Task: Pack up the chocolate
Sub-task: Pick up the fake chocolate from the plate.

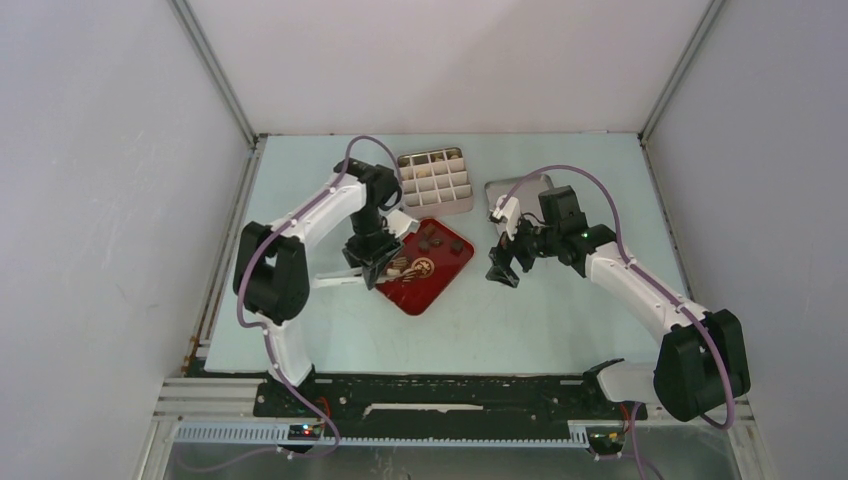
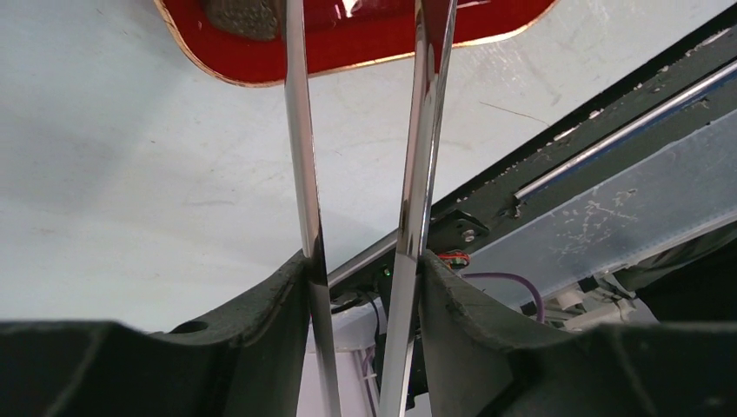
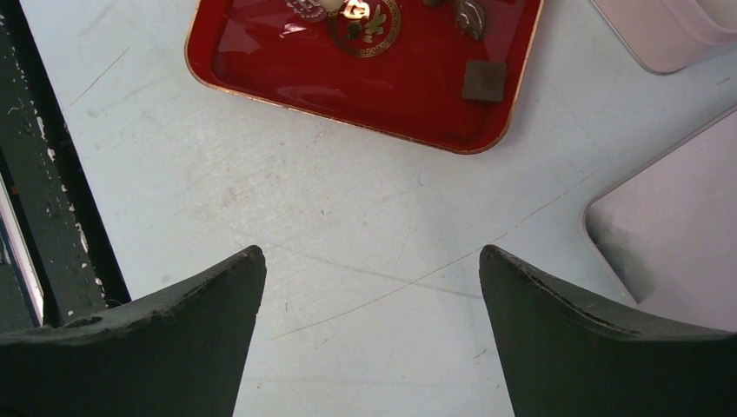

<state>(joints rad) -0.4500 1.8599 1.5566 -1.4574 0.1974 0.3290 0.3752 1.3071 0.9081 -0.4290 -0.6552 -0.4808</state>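
Observation:
Several small chocolate pieces (image 1: 432, 238), dark and pale, lie on a red tray (image 1: 425, 290) at the table's middle. A dark square piece (image 3: 483, 80) sits near the tray's corner, and another dark piece (image 2: 243, 17) shows at the top of the left wrist view. My left gripper (image 1: 372, 262) hangs over the tray's left side, shut on metal tongs (image 2: 300, 156) whose two blades stand apart and reach over the tray (image 2: 348, 48); their tips are out of view. My right gripper (image 3: 371, 252) is open and holds nothing, above bare table right of the tray.
A divided box (image 1: 435, 180) with some filled cells stands behind the tray. A pale lid (image 3: 669, 234) lies to its right, close to my right gripper. A round gold emblem (image 3: 365, 22) marks the tray's middle. The table's near edge and black rail (image 2: 556, 148) are close.

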